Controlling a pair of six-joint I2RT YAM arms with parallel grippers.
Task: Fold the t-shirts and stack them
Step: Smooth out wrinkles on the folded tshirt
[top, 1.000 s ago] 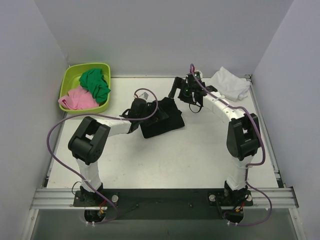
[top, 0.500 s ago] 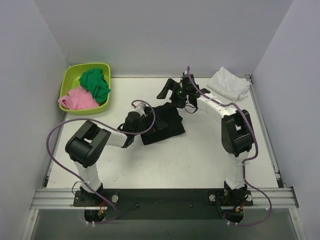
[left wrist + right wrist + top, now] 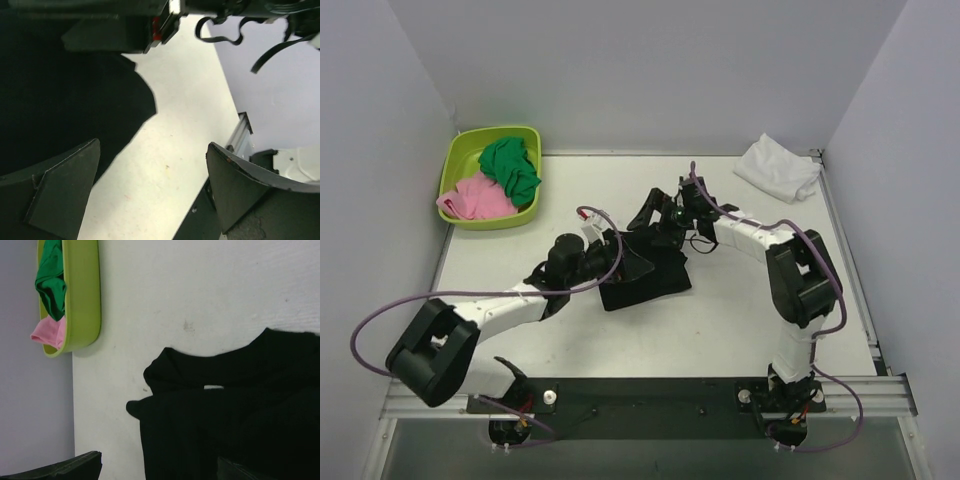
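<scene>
The black t-shirt [image 3: 650,275] lies folded in a compact bundle at the middle of the table. My left gripper [image 3: 623,257] is open at its left edge; in the left wrist view the black t-shirt [image 3: 65,100] fills the left side, with bare table between my left gripper's [image 3: 152,192] fingers. My right gripper [image 3: 653,218] is open over the shirt's far edge; in the right wrist view the black t-shirt [image 3: 230,430] lies below my right gripper [image 3: 157,472]. The white t-shirt [image 3: 778,167] lies crumpled at the far right corner.
A lime-green tub [image 3: 490,176] at the far left holds a green and a pink cloth; it also shows in the right wrist view [image 3: 80,295]. Grey walls stand around the table. A metal rail [image 3: 640,395] runs along the near edge.
My right gripper has moved left and toward me, down to the black shirt's far edge. My left arm has stretched out higher, and its gripper has moved nearer along the shirt's left edge.
</scene>
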